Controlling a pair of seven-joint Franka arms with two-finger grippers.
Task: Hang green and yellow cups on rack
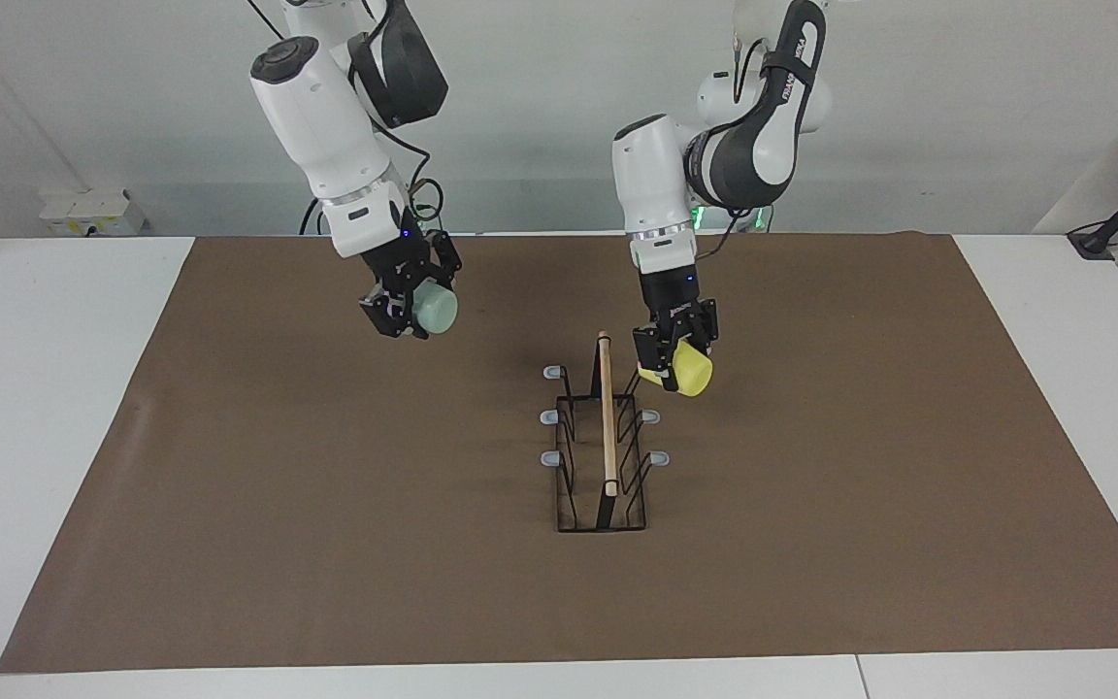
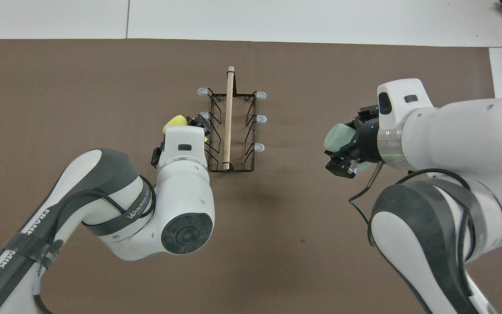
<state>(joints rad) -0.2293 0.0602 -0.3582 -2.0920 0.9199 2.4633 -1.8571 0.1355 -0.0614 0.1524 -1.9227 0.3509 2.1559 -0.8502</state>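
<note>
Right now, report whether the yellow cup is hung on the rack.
Not hung: the left gripper holds the yellow cup tipped in the air beside the rack.

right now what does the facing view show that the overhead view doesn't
Facing view only: the left gripper holds the yellow cup raised in the air beside the rack, at about prong height, and the right gripper carries the green cup well above the mat. Overhead view only: the yellow cup lines up with the rack's middle prong on the left arm's side. Both: each gripper is shut on its cup, and all six prongs are bare.
</note>
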